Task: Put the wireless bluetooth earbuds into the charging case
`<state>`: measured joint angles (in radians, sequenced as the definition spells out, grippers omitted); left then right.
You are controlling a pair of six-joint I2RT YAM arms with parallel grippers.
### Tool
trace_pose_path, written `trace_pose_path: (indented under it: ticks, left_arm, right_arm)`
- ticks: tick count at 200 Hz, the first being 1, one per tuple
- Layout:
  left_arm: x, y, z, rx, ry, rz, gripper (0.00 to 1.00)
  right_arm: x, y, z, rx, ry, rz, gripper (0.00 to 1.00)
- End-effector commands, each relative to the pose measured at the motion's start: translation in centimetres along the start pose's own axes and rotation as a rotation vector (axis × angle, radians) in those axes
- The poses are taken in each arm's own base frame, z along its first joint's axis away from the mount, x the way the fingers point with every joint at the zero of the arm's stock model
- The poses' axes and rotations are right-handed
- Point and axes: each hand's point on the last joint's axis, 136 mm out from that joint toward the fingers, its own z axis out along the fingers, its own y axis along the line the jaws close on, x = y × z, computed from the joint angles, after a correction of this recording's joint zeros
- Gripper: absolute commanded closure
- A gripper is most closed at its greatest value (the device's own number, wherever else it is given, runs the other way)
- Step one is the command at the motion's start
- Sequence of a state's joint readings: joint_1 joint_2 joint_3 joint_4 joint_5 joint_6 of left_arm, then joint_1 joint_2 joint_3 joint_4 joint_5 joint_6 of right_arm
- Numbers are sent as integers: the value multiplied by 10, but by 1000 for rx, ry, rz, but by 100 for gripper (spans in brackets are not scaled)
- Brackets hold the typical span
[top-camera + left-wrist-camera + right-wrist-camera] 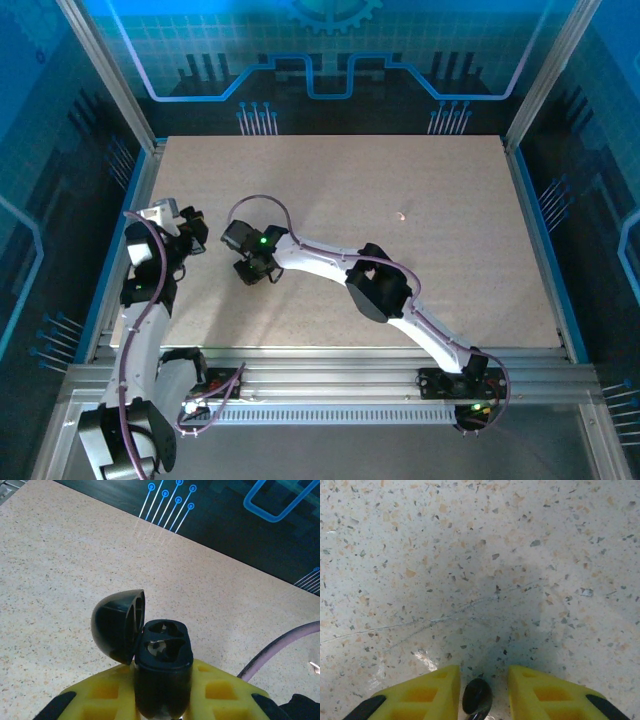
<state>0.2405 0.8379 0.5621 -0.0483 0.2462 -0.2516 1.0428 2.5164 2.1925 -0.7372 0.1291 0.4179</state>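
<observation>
My left gripper (pixel 164 674) is shut on the black charging case (pixel 165 647), holding it upright above the table. The case's domed lid (pixel 116 625) is swung open to the left and two shaped sockets show on top. In the top view this gripper (pixel 190 232) hovers near the table's left edge. My right gripper (pixel 484 676) points down at the table, open. A tiny glossy black earbud (pixel 477 698) lies on the surface between its yellow fingers (pixel 432 692), close to the left one, with a gap to the right one. Seen from above, the right gripper (pixel 250 272) is just right of the left one.
The speckled beige table (pixel 420 270) stretches free to the right and back. A small pale speck (pixel 401 214) lies mid-table. Aluminium rails (pixel 330 375) run along the near edge, and frame posts (pixel 110 70) stand at the back corners.
</observation>
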Motion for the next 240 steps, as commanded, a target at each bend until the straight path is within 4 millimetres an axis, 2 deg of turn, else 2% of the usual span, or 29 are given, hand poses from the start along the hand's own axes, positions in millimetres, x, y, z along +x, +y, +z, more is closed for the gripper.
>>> trace_pose_path:
  ticks: [1,55,114,140,172,184,188,193,240]
  left_arm:
    - [-10,1,-4,-17,-30,34,89]
    - [-11,2,-5,-25,-31,45,89]
    - [-11,2,-6,-25,-32,51,89]
    - [-10,1,-5,-19,-25,61,89]
    - [-8,-2,-4,1,-14,64,90]
    - [-7,-3,-2,6,-8,65,91]
    - [-6,-3,-1,9,-4,66,91]
    - [-5,-5,1,15,3,67,92]
    - [13,-29,11,89,63,121,93]
  right_arm:
    - [17,-1,6,33,55,-28,70]
    - [26,-6,6,78,80,-51,66]
    - [31,-4,4,96,86,-75,74]
    - [27,-8,-6,99,52,-56,76]
    - [20,-17,-27,90,-7,-8,77]
    - [22,-24,-30,91,-13,15,77]
    - [18,-26,-40,84,-33,26,77]
    - [18,-29,-44,80,-39,39,77]
    - [28,-62,-65,63,-84,163,77]
